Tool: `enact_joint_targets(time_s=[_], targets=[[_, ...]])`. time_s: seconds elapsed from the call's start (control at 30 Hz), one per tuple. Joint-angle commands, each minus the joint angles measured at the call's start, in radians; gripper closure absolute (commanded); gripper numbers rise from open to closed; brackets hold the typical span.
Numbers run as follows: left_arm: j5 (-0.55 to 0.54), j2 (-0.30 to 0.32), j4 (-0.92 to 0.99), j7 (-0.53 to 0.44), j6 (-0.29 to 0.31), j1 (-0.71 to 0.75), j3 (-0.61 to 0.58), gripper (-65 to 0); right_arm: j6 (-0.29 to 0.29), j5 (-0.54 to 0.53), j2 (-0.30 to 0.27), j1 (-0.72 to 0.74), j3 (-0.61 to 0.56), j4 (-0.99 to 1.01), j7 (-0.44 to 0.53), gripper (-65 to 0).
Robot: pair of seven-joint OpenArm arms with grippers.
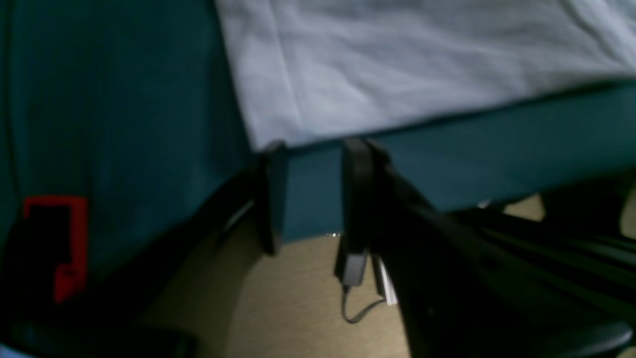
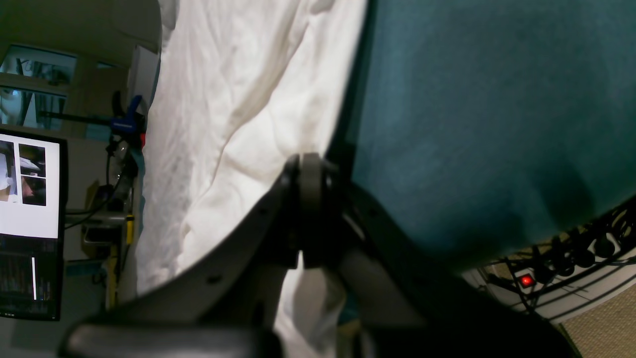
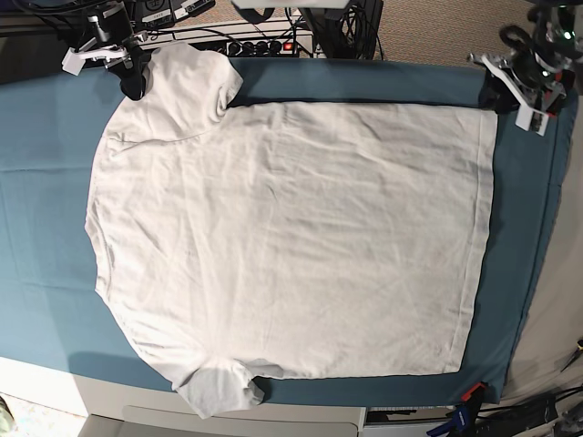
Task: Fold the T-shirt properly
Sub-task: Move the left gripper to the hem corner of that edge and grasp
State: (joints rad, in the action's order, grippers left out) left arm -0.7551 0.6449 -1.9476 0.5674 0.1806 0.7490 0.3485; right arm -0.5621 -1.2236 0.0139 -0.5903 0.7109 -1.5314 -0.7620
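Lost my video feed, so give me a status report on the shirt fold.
Right gripper shut on T-shirt sleeve. Left gripper open at hem corner, not gripping. Shirt flat on teal cloth, unfolded. Nothing in the way.

The T-shirt [image 3: 291, 237] is plain white with no print, greyed by soft creases; in the left wrist view it [image 1: 397, 64] reads a cooler bluish white; the cloth [image 3: 36, 182] under it is a flat teal without pattern; the left gripper [image 1: 313, 194] is black; the right gripper [image 2: 310, 209] is dark grey to black; a power strip [image 2: 526, 281] at the far edge shows a red glowing switch; the floor [image 1: 298, 298] is beige.
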Motion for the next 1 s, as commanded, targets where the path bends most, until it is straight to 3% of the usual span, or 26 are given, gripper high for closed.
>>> enact_joint_targets(time_s=[0.0,0.13,0.3,0.4,0.57,0.77,0.97], targets=[[-0.022,0.014,0.005,-0.017,0.022,-0.018,0.008,-19.6,0.009,0.033,-0.006,-0.014,0.001,-0.006,-0.020,0.0],[-0.023,0.016,0.019,-0.014,0.030,-0.100,0.036,-19.5,0.009,0.039,-0.006,-0.014,0.001,-0.006,-0.020,0.0],[0.140,0.042,0.019,-0.043,0.068,-0.185,0.140,-19.4,0.009,0.039,-0.006,-0.013,0.001,-0.006,-0.018,0.0],[0.147,0.075,0.019,-0.037,0.063,-0.193,0.214,-19.4,0.009,0.039,-0.006,-0.013,0.001,-0.006,-0.015,0.0],[-0.031,0.067,0.051,0.053,0.063,-0.201,0.371,-19.3,0.009,0.039,-0.006,-0.011,0.001,-0.006,-0.012,0.0],[-0.262,0.067,0.244,0.100,0.069,-0.200,0.486,-16.6,0.009,0.038,-0.008,-0.011,0.001,-0.006,-0.009,0.0],[-0.544,0.067,0.426,0.223,0.270,-0.199,0.485,-16.6,0.009,0.039,-0.008,-0.011,0.001,-0.006,-0.009,0.0]])
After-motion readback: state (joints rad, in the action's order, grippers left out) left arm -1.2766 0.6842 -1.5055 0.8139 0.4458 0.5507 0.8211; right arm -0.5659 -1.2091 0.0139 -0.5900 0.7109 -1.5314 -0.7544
